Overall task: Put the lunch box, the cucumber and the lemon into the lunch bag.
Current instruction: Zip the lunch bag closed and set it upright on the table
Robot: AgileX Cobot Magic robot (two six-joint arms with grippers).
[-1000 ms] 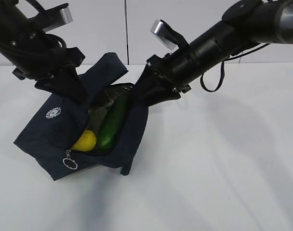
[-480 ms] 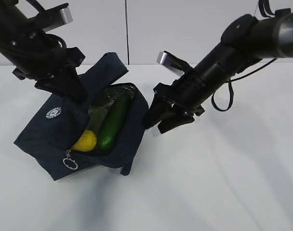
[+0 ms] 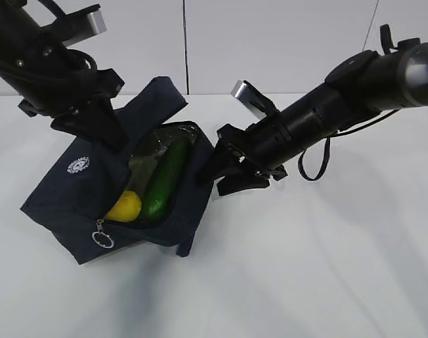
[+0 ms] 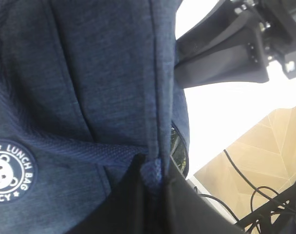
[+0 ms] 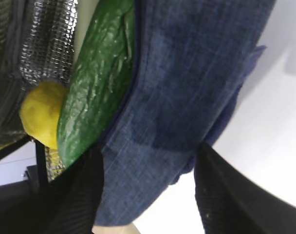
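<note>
Now my right claw (image 3: 224, 165) nears lunch bag (image 3: 80, 197), jaws spread, empty; cucumber (image 3: 165, 179), lemon (image 3: 124, 205) left inside; left claw (image 4: 153, 195) clenched on flap.

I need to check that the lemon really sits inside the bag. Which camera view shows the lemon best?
The right wrist view: the lemon shows at the left, wedged against the cucumber beside the lunch bag's silver lining. The exterior view shows the lemon small but inside the lunch bag opening. The left wrist view shows no lemon.
</note>
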